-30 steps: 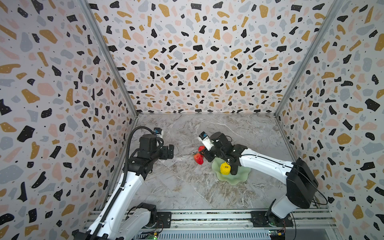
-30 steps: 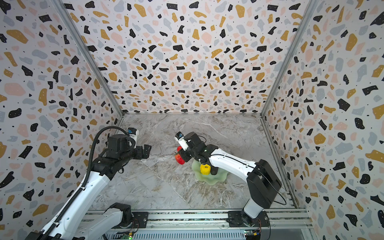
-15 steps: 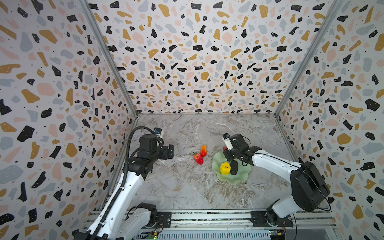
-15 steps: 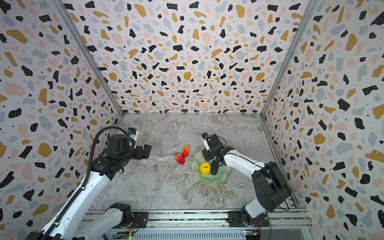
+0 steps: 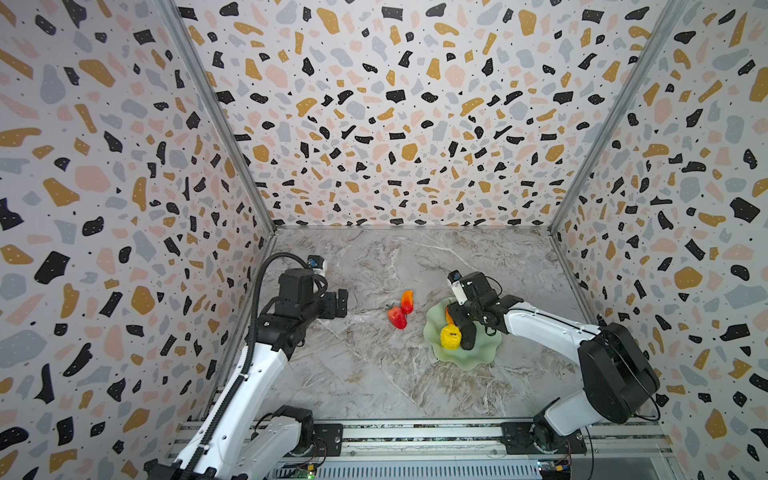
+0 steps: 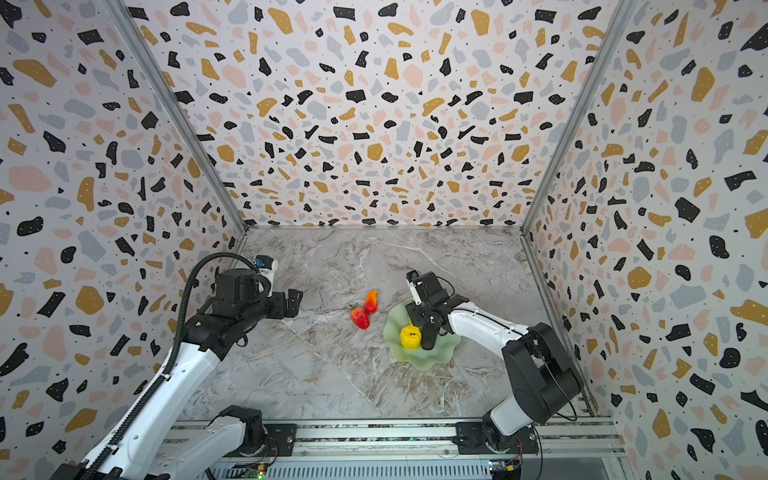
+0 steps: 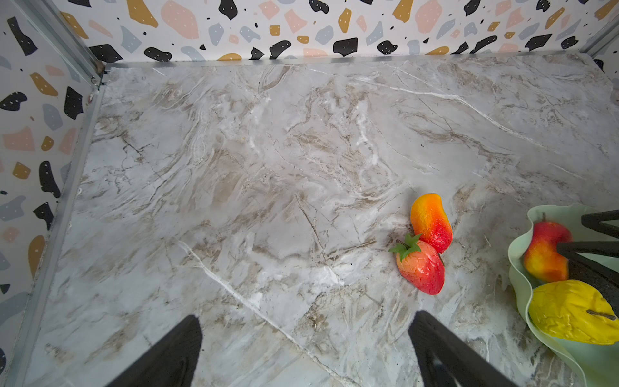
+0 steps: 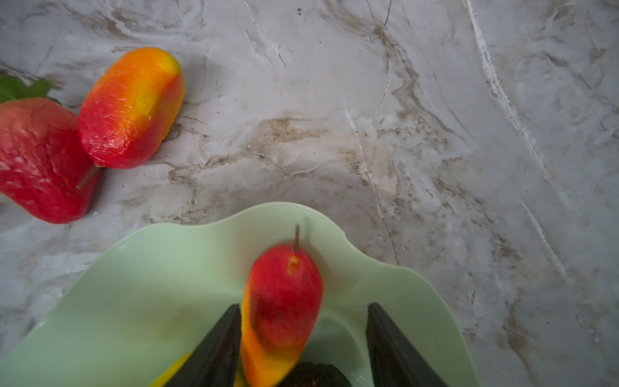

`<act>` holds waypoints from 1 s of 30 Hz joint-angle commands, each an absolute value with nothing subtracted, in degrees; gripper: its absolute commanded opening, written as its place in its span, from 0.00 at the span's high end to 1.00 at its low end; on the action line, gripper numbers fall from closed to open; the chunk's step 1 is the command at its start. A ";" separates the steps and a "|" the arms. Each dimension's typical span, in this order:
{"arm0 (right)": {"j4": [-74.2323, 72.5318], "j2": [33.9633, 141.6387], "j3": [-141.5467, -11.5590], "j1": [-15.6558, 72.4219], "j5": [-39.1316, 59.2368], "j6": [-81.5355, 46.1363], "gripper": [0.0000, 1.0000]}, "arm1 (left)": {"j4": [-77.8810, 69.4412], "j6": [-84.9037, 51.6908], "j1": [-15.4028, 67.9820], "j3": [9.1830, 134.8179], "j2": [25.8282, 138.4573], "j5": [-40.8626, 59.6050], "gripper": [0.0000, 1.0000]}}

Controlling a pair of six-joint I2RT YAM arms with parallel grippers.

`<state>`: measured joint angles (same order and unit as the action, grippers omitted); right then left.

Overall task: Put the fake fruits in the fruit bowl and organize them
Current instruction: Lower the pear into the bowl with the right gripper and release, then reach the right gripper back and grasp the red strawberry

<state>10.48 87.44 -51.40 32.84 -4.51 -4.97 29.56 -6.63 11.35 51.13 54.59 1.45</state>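
Observation:
The fruit bowl (image 5: 465, 358), pale green with a wavy rim, sits right of centre in both top views. In it lie a bumpy yellow fruit (image 5: 450, 336), a dark oval fruit (image 5: 468, 336) and an elongated red-orange fruit (image 8: 281, 301). My right gripper (image 8: 304, 306) hangs open over the bowl. The red-orange fruit leans on one finger, with a gap to the other. On the table left of the bowl, a second red-orange fruit (image 5: 407, 301) touches the strawberry (image 5: 397, 317). My left gripper (image 7: 306, 316) is open and empty, above the table left of those two.
Patterned walls enclose the marble table on three sides. The left arm stands near the left wall (image 5: 232, 291). The right arm's white link (image 5: 548, 328) reaches in low from the right. A metal rail (image 5: 415, 432) runs along the front edge.
My right gripper moved right from the fruits on the table to the bowl, carrying a red-orange fruit. Its jaws have now opened and the fruit lies in the bowl. The left arm has not moved.

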 commanded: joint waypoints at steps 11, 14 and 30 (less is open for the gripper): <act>12.38 84.76 -61.28 40.30 -1.81 -1.93 0.02 | 29.81 -6.46 11.68 51.33 54.14 2.24 0.00; 10.85 88.64 -64.35 43.71 -0.75 -0.97 0.02 | 29.80 -6.54 11.69 51.33 53.97 2.28 0.00; 8.53 110.45 -79.48 49.63 5.98 3.82 0.09 | 29.23 -6.75 11.69 50.98 53.66 2.72 0.00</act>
<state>8.51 110.61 -76.64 48.99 4.51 3.11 29.56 -6.66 11.38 51.13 54.28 1.52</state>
